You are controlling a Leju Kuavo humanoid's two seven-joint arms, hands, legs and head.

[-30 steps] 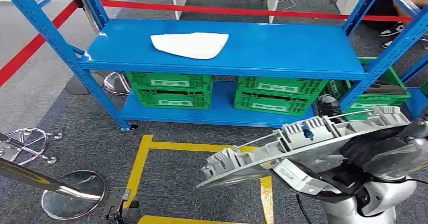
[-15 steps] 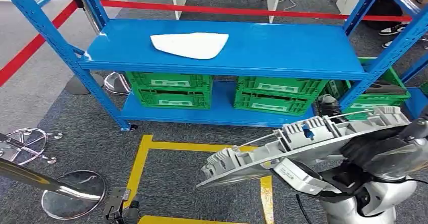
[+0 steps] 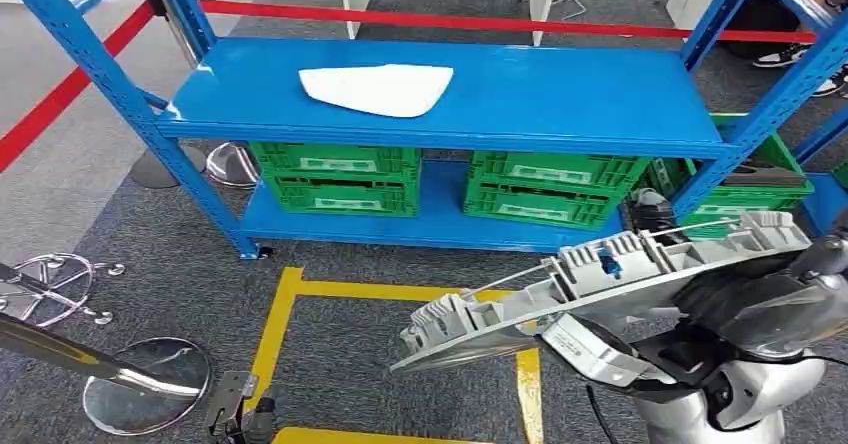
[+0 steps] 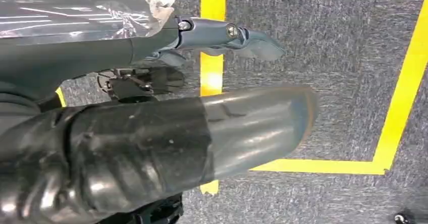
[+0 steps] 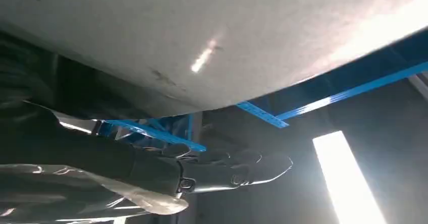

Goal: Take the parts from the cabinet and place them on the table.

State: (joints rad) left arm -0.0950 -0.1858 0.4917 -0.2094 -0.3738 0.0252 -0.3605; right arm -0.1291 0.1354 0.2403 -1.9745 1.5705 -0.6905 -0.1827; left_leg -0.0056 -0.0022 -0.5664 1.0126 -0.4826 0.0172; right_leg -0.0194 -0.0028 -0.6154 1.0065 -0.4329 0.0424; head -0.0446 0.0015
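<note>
Head view: the right hand (image 3: 760, 299) carried a grey ribbed part (image 3: 600, 284) low at the robot's right side, above the carpet and the yellow floor tape (image 3: 300, 294). The part lay tilted, its far end higher than the end nearer the robot's middle. A white part (image 3: 378, 89) lay on the top shelf of the blue rack (image 3: 560, 94), towards its left end; green crates (image 3: 335, 176) stood on the lower shelf. No table could be seen, so one part looked to be taken but not yet placed, and the white one was untouched.

Left wrist view: the left hand (image 4: 151, 133) hung over the carpet and tape with nothing in it; its thumb and a dark finger (image 4: 222, 35) lay straight and apart, so it looked loosely spread.

Right wrist view: the part's pale underside (image 5: 212, 37) sat close over the right hand, whose dark fingers (image 5: 227, 168) stretched out beneath it, seemingly propping it from below; rack beams showed beyond
</note>
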